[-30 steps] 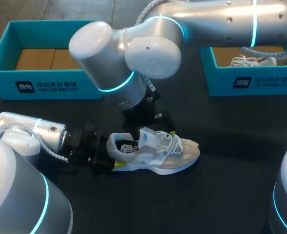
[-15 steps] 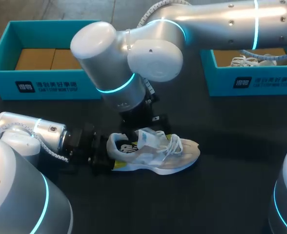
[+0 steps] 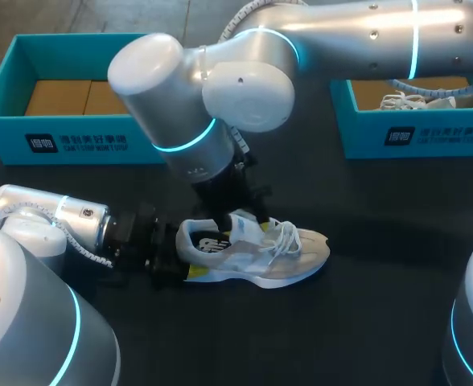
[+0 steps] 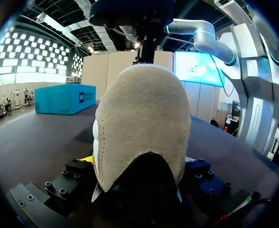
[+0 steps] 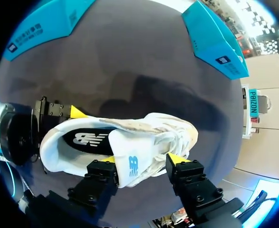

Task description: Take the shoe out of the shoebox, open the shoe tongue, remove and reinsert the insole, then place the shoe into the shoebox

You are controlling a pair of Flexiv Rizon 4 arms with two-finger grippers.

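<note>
Dark tabletop [image 3: 381, 241] lies open around shoe [image 3: 261, 259]; left gripper [image 3: 180, 257] clamps heel [image 3: 190, 241], right gripper [image 5: 143, 159] closes on tongue [image 5: 130, 159].

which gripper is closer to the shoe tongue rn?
Right. The right gripper is closing on the tongue itself; the left gripper is shut on the shoe at its heel, behind the tongue.

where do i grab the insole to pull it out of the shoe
Probably pinch the insole at its heel end, coming down from above into the opening of the shoe: only that end shows, the tongue covers the rest, and the left tool clamps the heel from behind.
</note>
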